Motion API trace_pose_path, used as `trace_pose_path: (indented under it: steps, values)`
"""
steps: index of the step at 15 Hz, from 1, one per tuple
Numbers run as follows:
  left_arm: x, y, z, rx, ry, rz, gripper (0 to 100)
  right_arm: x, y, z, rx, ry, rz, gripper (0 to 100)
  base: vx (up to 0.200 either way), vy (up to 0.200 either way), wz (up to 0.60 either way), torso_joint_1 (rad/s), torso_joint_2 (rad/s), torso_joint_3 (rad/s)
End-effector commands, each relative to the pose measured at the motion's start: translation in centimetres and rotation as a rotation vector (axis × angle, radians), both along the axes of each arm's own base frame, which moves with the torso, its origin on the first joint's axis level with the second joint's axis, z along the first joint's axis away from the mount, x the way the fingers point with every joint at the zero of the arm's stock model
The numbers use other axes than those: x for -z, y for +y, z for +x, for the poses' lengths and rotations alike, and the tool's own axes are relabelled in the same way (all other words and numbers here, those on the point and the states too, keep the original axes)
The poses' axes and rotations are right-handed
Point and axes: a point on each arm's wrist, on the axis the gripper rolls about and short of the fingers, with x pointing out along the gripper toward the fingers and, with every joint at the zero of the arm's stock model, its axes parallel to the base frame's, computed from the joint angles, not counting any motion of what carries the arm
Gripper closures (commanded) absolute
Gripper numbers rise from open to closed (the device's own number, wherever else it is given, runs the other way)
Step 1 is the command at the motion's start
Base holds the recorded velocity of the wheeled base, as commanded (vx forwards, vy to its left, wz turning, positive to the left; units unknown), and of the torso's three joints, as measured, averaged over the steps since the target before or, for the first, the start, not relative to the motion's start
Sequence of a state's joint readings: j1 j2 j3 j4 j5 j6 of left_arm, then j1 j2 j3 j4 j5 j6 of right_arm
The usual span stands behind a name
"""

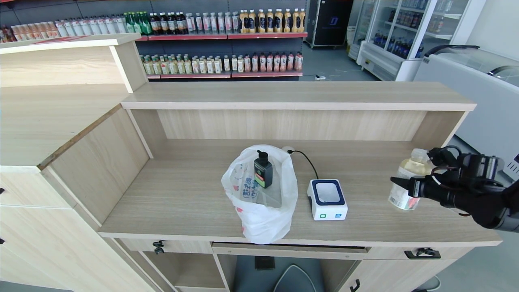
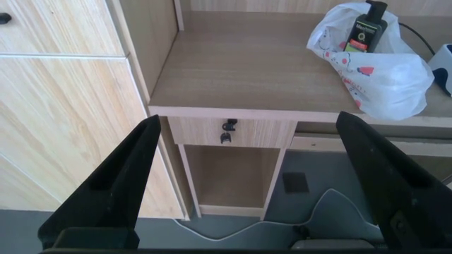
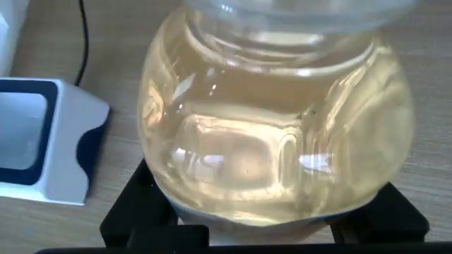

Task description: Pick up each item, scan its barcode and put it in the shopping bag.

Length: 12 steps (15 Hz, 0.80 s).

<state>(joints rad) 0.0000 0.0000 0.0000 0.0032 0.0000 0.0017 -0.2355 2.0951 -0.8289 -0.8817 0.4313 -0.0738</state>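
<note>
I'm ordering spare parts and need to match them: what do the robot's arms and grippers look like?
The right arm is black with a cylindrical section near the wrist, and black cables loop over it. The right gripper is black and tapers to a point. The left gripper has two flat, matte black, wedge-shaped fingers narrowing towards the tips.

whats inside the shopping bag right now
A dark pump bottle stands upright inside the white shopping bag, its pump head near the rim. The crumpled plastic covers the bag's bottom, so anything lying lower cannot be seen.
</note>
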Motion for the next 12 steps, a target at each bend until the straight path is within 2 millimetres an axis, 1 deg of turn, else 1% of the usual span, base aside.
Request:
trace_pose_path:
  steps: [1,2,3,4,7,9,12]
  values:
    - [0.0,0.0,0.0,0.000,0.000,0.000,0,-10.3,3.8,-5.0,-0.168,-0.063,0.155,100,0.000,0.000,0.00,0.000,0.00,0.000]
    - [0.0,0.0,0.0,0.000,0.000,0.000,0,-11.7,4.5,-6.5,-0.262,-0.068,0.182,100,0.000,0.000,0.00,0.000,0.00,0.000]
    - [0.0,0.0,0.0,0.000,0.000,0.000,0,-12.4,5.0,-7.6,-0.326,-0.067,0.203,100,0.000,0.000,0.00,0.000,0.00,0.000]
    - [0.0,0.0,0.0,0.000,0.000,0.000,0,-13.3,5.7,-10.0,-0.465,-0.034,0.261,100,0.000,0.000,0.00,0.000,0.00,0.000]
    - [0.0,0.0,0.0,0.000,0.000,0.000,0,-15.9,7.7,-14.2,-0.647,-0.019,0.317,100,0.000,0.000,0.00,0.000,0.00,0.000]
    - [0.0,0.0,0.0,0.000,0.000,0.000,0,-17.4,9.3,-15.9,-0.757,-0.022,0.343,100,0.000,0.000,0.00,0.000,0.00,0.000]
    - [0.0,0.0,0.0,0.000,0.000,0.000,0,-19.7,11.2,-17.5,-0.843,-0.018,0.395,100,0.000,0.000,0.00,0.000,0.00,0.000]
